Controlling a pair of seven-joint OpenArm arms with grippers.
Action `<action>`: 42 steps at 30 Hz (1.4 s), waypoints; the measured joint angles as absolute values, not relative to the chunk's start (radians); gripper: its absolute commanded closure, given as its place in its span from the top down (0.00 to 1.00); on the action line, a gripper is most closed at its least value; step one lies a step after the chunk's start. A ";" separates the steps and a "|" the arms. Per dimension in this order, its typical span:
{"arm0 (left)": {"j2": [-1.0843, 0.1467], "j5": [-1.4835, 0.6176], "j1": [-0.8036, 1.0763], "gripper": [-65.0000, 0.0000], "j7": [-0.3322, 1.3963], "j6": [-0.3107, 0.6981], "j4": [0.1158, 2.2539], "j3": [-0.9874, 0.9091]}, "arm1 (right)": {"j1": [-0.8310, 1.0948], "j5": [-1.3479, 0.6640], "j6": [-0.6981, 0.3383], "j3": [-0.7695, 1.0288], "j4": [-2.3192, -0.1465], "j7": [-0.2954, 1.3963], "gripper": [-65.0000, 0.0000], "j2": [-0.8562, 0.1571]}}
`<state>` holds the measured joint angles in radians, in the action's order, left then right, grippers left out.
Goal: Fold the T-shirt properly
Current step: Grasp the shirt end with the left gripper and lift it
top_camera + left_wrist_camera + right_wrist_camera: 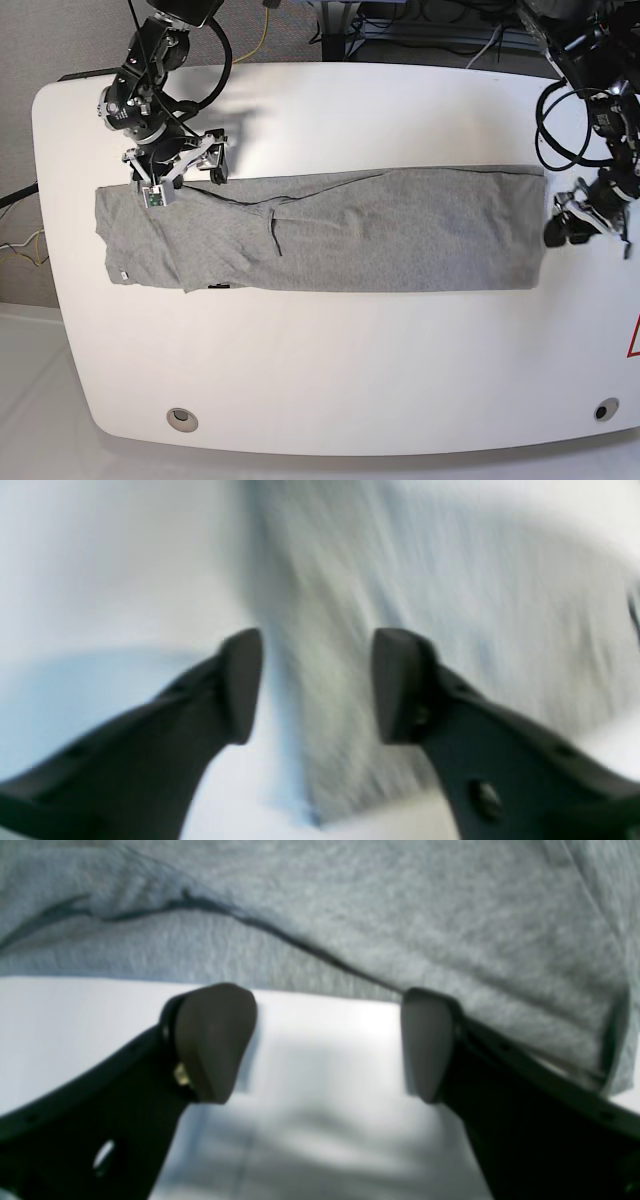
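Here the T-shirt (330,235) lies flat across the middle of the white bench (330,380), folded into a long grey band running side to side. Plain grey side is up, no lettering visible. A small white tag (120,277) shows near the band's lower corner on the base view's left. A dark crease (277,235) runs down the cloth a bit left of centre.

Right pincer (180,170) sits at the band's upper edge on the base view's left end, spread wide. In the right wrist view both fingers (212,1040) stand well apart over bare bench, the shirt's edge just beyond them; one finger's tip meets the hem line, nothing pinched between them.

Left pincer (578,222) is at the opposite end, just beside the band's short edge and off the cloth in the base view. Left wrist view is motion-blurred: fingers (240,685) spread, a grey strip of shirt (340,670) seen between them, bench on either side. Whether the tips touch the fabric, cannot tell. Nothing gripped.

Cables (560,110) hang by the left arm at the bench's far right edge.
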<state>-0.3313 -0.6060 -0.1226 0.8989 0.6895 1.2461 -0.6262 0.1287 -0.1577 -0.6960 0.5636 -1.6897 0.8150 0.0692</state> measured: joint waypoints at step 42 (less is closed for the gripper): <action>-0.329 -0.629 -0.118 0.61 0.841 0.692 1.131 -0.513 | 0.106 -0.162 -0.697 0.485 -1.685 0.808 0.73 0.066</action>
